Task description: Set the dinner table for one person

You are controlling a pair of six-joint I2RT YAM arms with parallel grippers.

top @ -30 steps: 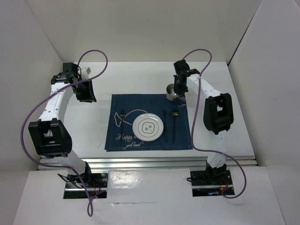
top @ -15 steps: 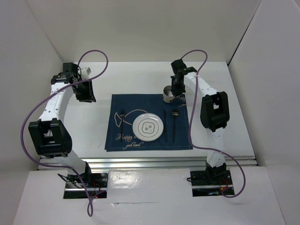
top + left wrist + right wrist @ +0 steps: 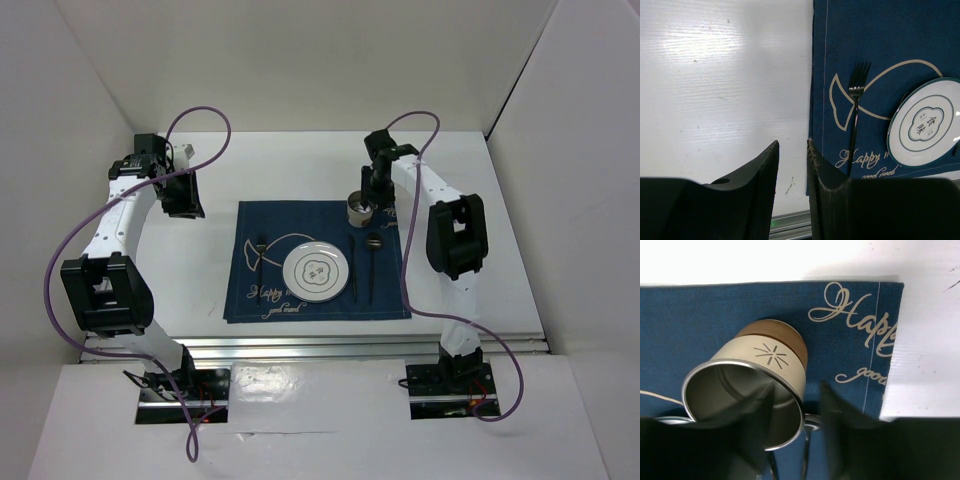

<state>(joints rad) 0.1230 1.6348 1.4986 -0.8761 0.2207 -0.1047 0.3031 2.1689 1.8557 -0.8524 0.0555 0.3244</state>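
Note:
The white dinner table (image 3: 200, 270) carries a navy placemat (image 3: 300, 225). On the mat lie a fork (image 3: 260, 262), a white plate (image 3: 316, 271), a knife (image 3: 352, 265) and a spoon (image 3: 372, 245). A cream cup (image 3: 358, 209) with a brown base stands on the mat's far right part. My right gripper (image 3: 372, 190) is over it. In the right wrist view the right gripper (image 3: 795, 387) straddles the cup's (image 3: 760, 360) right wall, one finger inside, one outside, with gaps on both sides. My left gripper (image 3: 185, 195) hangs left of the mat, empty, its jaws a narrow gap apart (image 3: 793, 144).
A silver rail (image 3: 320, 345) runs along the table's near edge. White walls close in the left, far and right sides. In the left wrist view the mat's left edge (image 3: 817, 75), the fork (image 3: 856, 115) and the plate (image 3: 925, 122) lie right of bare tabletop (image 3: 730, 75).
My right gripper and the cup have moved a little left and nearer, onto the mat's far right part. The left arm has not moved.

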